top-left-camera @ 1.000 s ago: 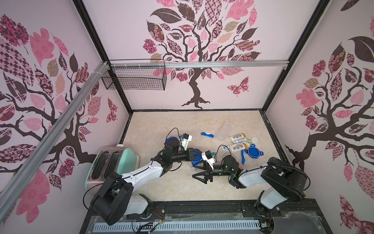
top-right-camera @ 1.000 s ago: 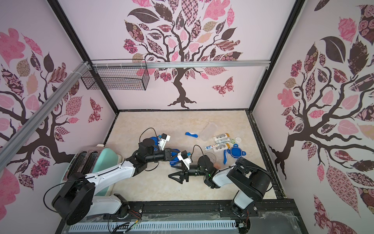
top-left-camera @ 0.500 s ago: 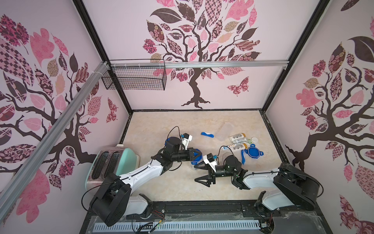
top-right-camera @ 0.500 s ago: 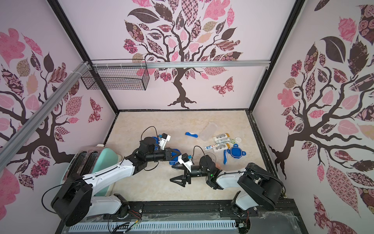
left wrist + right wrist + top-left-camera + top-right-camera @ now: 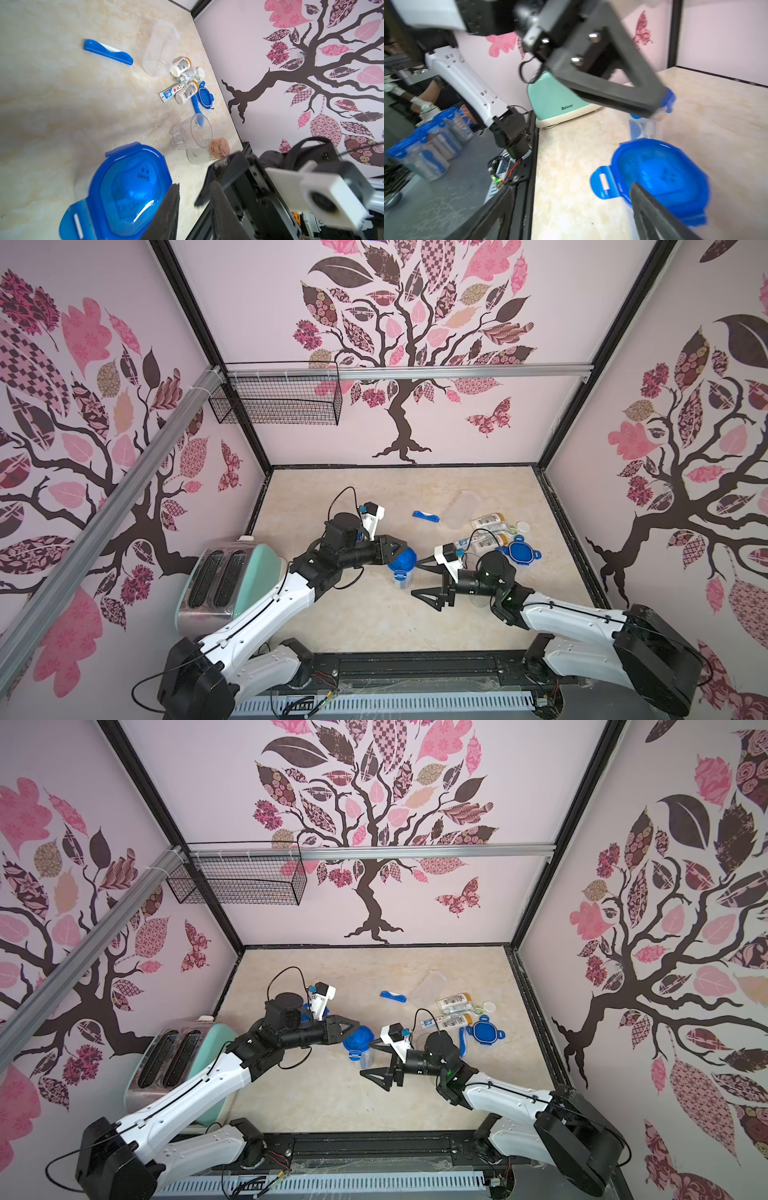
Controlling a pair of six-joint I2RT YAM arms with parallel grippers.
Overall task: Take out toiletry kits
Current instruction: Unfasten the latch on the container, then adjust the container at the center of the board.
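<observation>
Pink walls with tree decals enclose a glossy cream marbled tabletop. The right gripper gapes wide and empty. The left gripper is not pinching the clear jar by its translucent blue clip lid. The toiletry kits lie scattered by the right wall: cylindrical tan-capped white bottles, a toothpaste tube, a blue folding toothbrush.

light: bright, even | shadows: soft | wrist views: motion-blurred | top views: edges straight

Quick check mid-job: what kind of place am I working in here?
Likely a staged robot test booth dressed like a home: tree-decal walls box in a marble-look tabletop, with a mint toaster and a hanging wire basket.
</observation>
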